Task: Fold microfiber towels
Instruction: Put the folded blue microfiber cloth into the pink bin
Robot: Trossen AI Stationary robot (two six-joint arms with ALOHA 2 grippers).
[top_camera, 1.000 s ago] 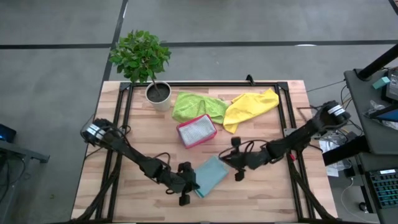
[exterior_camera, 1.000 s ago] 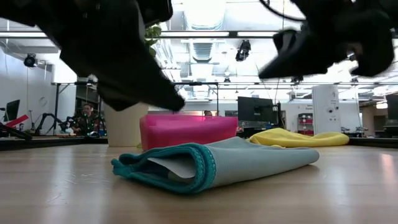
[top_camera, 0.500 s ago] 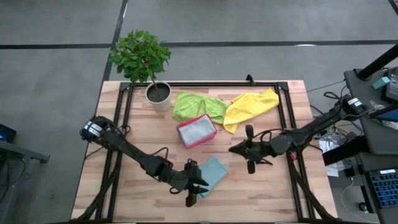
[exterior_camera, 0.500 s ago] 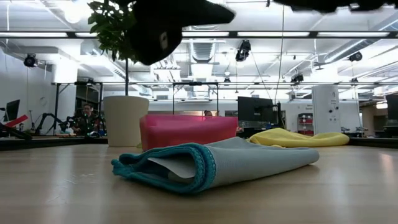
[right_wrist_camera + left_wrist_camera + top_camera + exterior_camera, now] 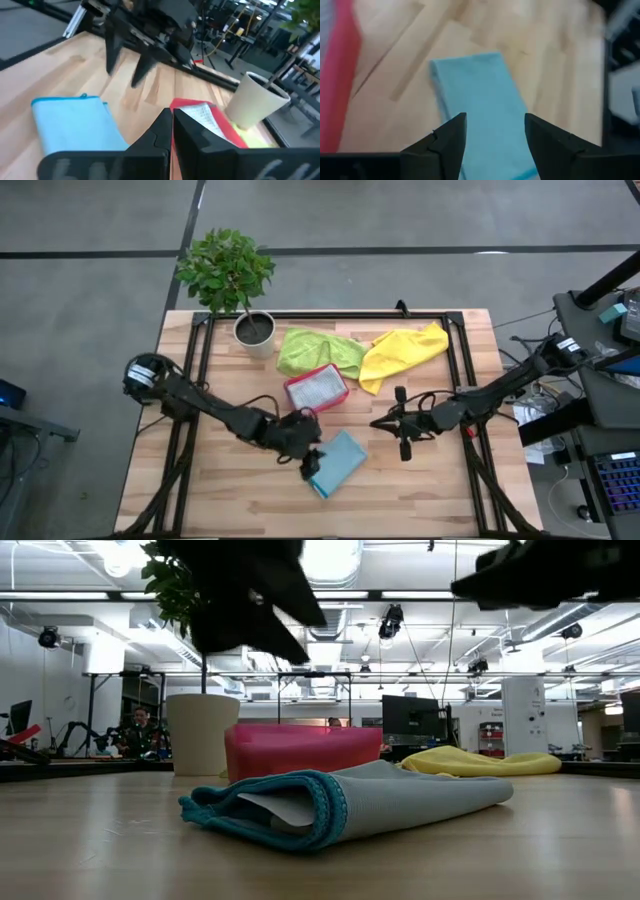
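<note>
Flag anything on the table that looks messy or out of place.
The lime green towel and yellow towel lie crumpled at the far edge, unfolded. The teal towel lies folded but skewed to the table edges. The pink tray also sits askew.

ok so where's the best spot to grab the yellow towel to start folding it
Probably the yellow towel corner that points toward the table's far right, coming from above with the right gripper. It sticks out free of the bunched middle and lies away from the lime green towel.
</note>
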